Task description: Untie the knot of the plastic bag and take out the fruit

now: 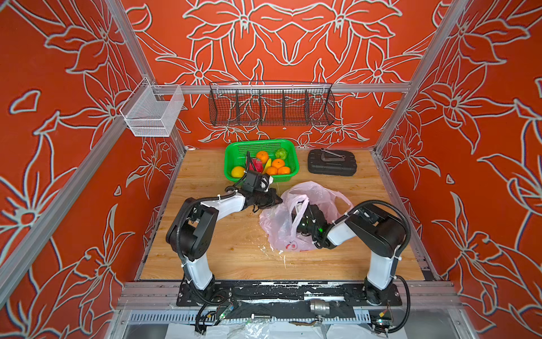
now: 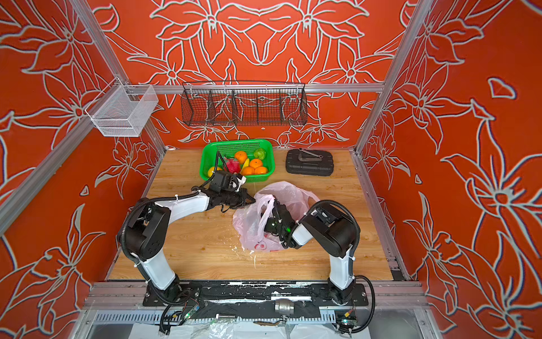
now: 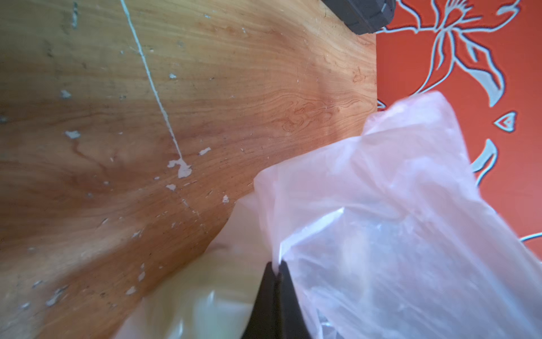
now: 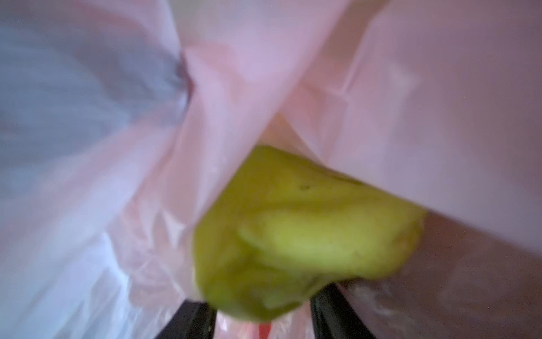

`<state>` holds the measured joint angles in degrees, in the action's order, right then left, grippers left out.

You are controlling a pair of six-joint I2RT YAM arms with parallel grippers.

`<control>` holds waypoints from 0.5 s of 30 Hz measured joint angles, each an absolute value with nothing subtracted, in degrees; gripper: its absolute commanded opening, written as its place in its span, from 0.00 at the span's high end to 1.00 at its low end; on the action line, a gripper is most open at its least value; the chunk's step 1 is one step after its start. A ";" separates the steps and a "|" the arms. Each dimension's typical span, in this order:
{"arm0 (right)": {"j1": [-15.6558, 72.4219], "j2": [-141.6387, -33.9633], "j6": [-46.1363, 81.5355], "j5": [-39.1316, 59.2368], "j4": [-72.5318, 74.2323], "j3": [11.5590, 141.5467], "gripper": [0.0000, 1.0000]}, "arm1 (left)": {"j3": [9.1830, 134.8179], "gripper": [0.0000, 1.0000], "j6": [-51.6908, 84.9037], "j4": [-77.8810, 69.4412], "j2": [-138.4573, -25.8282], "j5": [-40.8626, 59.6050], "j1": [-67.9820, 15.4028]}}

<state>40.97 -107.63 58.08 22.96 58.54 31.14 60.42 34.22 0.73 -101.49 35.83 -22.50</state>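
Observation:
The pink plastic bag [image 1: 311, 193] [image 2: 290, 190] lies open on the wooden table, right of the middle. One handle loop [image 1: 299, 211] hangs loose, and the knot is not in view. My left gripper [image 1: 278, 202] [image 3: 277, 264] is shut on the thin edge of the bag [image 3: 396, 205] and holds it up. My right gripper [image 4: 264, 305] reaches inside the bag [image 4: 440, 117], and its fingers are closing around a green pear [image 4: 308, 234]. In both top views the bag hides those fingers. More fruit lies in the green basket [image 1: 234, 152]: oranges [image 1: 278, 163], a dragon fruit [image 1: 258, 165], a yellow one [image 1: 237, 171] and a green apple [image 1: 281, 153].
A yellow banana [image 1: 267, 166] lies among the basket's fruit. A black case [image 1: 332, 163] with a metal tool on top sits at the back right. On the back rail hangs a black wire rack [image 1: 271, 104], and on the left rail a white mesh bin [image 1: 152, 113].

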 measured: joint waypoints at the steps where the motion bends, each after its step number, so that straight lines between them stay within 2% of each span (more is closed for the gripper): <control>1: 40.95 -107.44 58.28 22.28 59.37 30.09 0.61 | 60.40 1.00 33.80 1.30 -101.34 35.62 -22.48; 7: 39.68 -101.60 58.13 19.66 59.33 23.73 0.67 | 59.88 1.00 31.53 4.08 -98.30 35.05 -20.91; 11: 38.96 -94.08 55.88 17.82 55.05 22.31 0.66 | 59.83 1.00 29.04 5.32 -97.41 35.05 -19.62; 13: 38.85 -89.49 53.67 16.47 51.33 22.37 0.61 | 58.85 0.99 27.99 5.30 -97.43 35.14 -19.51; 15: 38.85 -86.04 50.70 15.42 46.54 23.05 0.56 | 56.80 0.80 27.55 4.86 -97.43 35.22 -19.51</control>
